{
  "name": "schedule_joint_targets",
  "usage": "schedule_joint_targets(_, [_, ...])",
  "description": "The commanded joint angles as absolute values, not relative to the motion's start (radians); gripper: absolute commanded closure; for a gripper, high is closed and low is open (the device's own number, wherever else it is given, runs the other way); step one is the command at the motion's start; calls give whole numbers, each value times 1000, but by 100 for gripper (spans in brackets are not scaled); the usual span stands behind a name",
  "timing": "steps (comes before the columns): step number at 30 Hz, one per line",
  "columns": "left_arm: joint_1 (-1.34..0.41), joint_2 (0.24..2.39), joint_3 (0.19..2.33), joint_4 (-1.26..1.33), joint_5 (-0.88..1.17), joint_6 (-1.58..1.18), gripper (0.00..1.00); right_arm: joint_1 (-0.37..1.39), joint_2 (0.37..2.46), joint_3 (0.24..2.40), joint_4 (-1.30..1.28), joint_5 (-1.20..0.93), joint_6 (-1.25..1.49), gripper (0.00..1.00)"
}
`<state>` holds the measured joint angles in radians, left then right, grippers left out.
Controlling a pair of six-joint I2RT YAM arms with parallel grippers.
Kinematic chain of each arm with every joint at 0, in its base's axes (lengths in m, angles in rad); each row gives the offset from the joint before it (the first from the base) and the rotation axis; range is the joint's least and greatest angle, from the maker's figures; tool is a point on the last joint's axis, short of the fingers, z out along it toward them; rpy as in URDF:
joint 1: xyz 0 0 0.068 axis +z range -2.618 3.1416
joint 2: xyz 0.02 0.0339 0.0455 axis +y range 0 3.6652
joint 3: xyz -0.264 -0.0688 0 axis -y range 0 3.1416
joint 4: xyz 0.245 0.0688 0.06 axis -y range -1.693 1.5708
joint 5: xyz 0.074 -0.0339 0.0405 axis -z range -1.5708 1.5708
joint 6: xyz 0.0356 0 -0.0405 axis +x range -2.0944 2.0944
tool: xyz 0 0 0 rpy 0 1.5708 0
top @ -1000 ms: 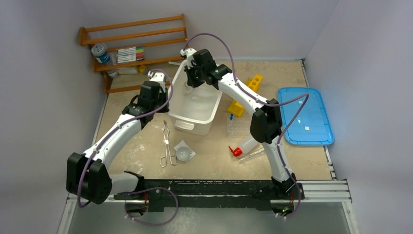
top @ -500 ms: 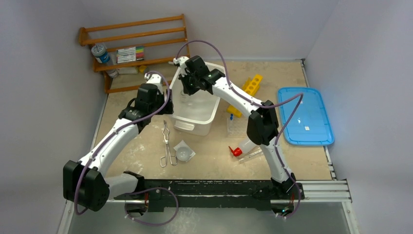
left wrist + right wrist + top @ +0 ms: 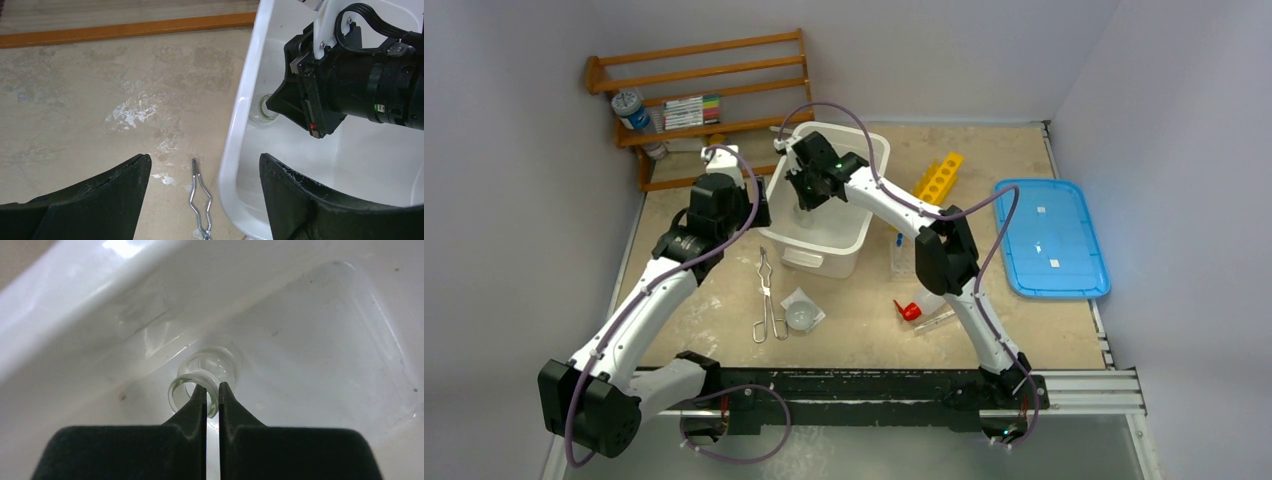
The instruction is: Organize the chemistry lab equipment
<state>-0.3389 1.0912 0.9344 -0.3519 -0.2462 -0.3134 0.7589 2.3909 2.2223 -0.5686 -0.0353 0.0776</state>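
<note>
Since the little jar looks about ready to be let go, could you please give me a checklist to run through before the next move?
1. The right tool is shut on the rim of the glass jar: ok.
2. The glass jar is inside the white bin: ok.
3. The glass jar rests on the bin floor: cannot tell.
4. The left tool is open and holds nothing: ok.
5. The tongs lie clear of both arms: ok.

L jaws opened; jar (image 3: 210, 365) lowered into tub (image 3: 819, 256)
</note>
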Motion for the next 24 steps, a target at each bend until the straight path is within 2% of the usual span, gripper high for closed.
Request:
schedule_joint_targets(1, [-336, 1063, 923, -298, -296, -303, 21, 758, 2374, 2271, -578, 1, 99, 100])
schedule_joint_targets(6, [-337, 1063, 917, -297, -303, -298, 20, 758, 2364, 2263, -565, 4, 100, 98])
schedule_joint_targets(13, [-337, 1054, 913, -301, -311, -297, 20, 758, 2332, 2254, -547, 6, 103, 71])
schedule_joint_targets(19, [-337, 1053, 912, -303, -314, -293, 20, 758, 2303, 2247, -534, 18, 104, 63])
schedule_joint_targets(24, [-336, 1052, 914, -302, -316, -294, 20, 758, 2254, 2238, -535, 36, 105, 61])
